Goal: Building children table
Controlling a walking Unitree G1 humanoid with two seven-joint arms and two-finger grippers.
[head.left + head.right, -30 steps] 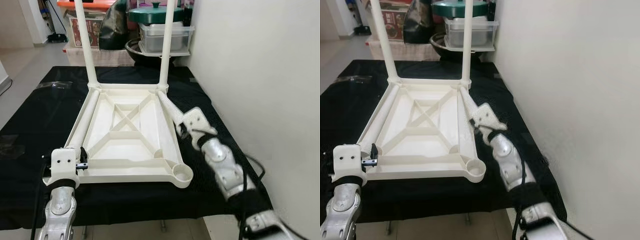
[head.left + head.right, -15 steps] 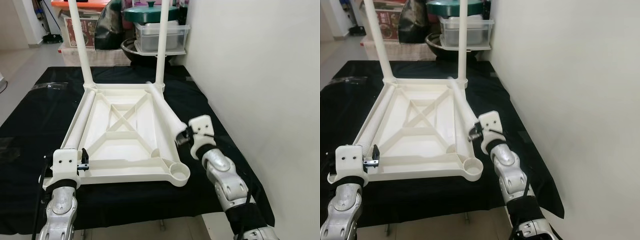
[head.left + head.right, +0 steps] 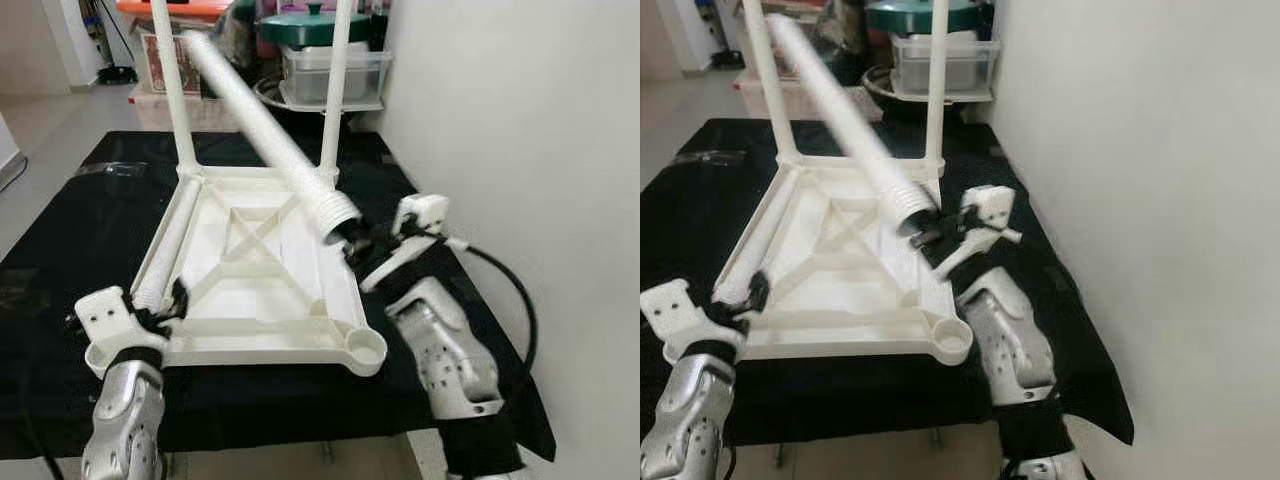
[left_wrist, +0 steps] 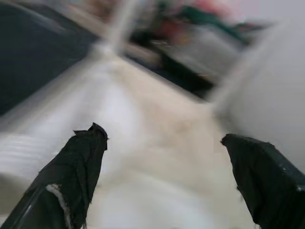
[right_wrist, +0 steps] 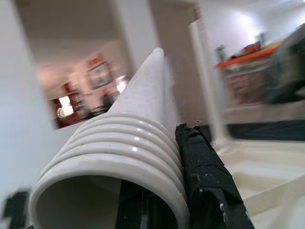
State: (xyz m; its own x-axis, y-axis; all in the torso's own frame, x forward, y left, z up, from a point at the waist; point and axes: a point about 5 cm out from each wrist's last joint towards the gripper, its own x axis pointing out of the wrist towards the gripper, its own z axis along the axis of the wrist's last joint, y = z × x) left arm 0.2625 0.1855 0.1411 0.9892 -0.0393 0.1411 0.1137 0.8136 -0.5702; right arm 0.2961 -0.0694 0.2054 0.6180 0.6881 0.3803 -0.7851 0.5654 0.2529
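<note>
The right hand [image 3: 352, 240] grips a loose table leg [image 3: 262, 118] at its ribbed end, raised to reach the tabletop's [image 3: 262, 275] empty corner socket [image 3: 366, 347]. The left hand [image 4: 162, 181], open, is moving over the near left corner.

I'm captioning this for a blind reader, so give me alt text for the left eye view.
The right end effector holds a white table leg by its ribbed end, tilted up over an upturned white plastic children's table on a black cloth. Two legs already stand in the far corners, another leg lies along the left rim near the left end effector, and the near right socket is empty.
</note>
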